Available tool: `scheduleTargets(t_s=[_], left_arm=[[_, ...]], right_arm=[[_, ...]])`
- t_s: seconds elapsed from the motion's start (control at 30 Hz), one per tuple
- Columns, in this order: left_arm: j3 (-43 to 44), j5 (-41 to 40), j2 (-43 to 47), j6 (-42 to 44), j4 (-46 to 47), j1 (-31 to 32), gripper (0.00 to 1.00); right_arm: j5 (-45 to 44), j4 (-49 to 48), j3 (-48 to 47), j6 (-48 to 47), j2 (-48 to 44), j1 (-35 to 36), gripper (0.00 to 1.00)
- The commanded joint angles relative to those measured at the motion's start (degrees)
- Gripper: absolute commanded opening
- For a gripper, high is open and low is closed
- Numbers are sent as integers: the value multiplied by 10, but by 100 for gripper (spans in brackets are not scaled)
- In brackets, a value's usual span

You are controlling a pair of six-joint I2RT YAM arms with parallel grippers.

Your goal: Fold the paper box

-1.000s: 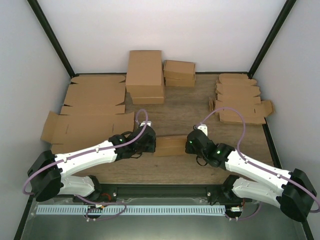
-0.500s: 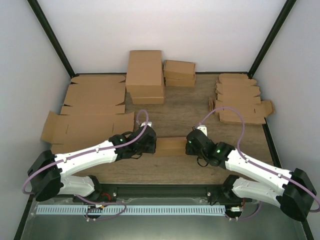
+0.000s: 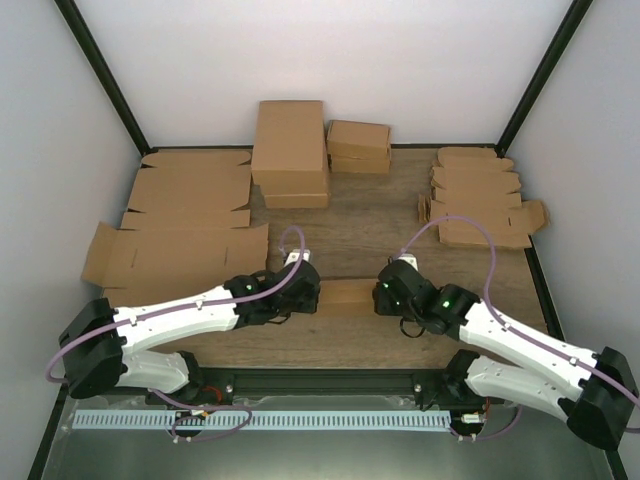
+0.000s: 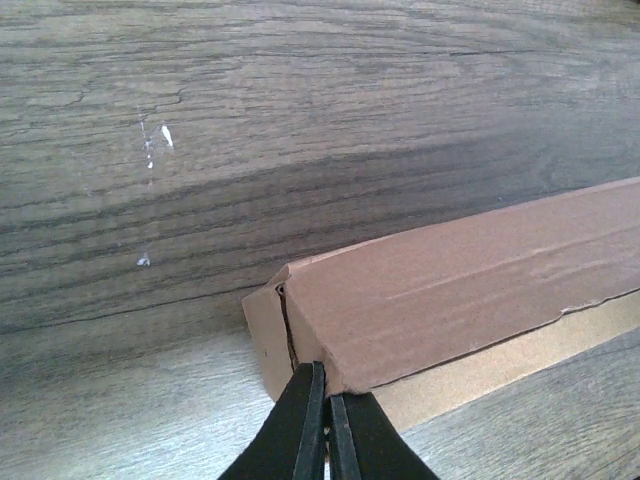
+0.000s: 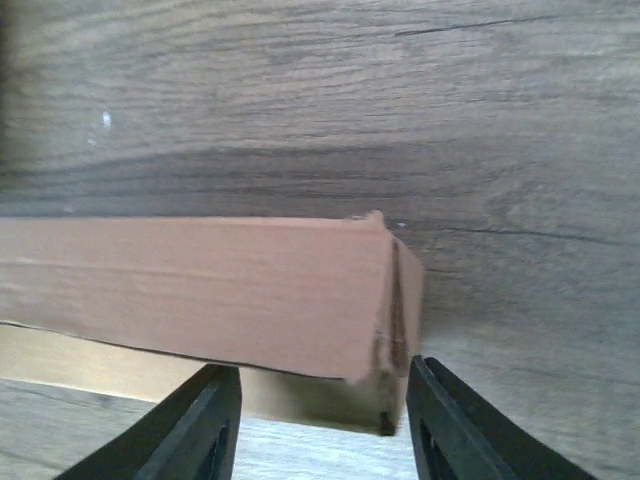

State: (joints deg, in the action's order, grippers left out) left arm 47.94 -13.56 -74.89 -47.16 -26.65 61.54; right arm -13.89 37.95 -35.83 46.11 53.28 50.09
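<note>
Now we see the paper box (image 3: 346, 296) lying between both grippers, by the middle of the near edge of the table (image 3: 370, 230).
Our left gripper (image 4: 326, 395) has its fingers pressed together at the box's left corner; our right gripper (image 5: 320, 375) holds its fingers apart at the right end.

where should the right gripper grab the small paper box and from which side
The right end of the paper box, coming from the right along its length. It lies flat, long and narrow, with the left gripper shut at its left end, leaving the right end free. The right gripper, open, flanks that end's near corner.
</note>
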Motion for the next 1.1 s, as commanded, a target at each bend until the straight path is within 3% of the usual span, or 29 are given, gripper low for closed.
scheduleTargets(t_s=[0.0,0.1,0.5,0.73,1.07], left_arm=[[-17,-6,-2,-22,-33,20,4],[-23,-18,-4,-32,-29,30,4],[-18,-61,-22,-69,-31,78,4],[-22,-107,-45,-109,-30,121,4],[-14,-117,-71,-121,-28,142,4]], right_arm=[[51,17,-47,-9,-25,5,54],[75,24,-57,-14,-42,6,69],[27,43,-68,39,-73,5,100],[-1,34,-53,64,-52,4,97],[4,30,-14,68,-69,-13,65]])
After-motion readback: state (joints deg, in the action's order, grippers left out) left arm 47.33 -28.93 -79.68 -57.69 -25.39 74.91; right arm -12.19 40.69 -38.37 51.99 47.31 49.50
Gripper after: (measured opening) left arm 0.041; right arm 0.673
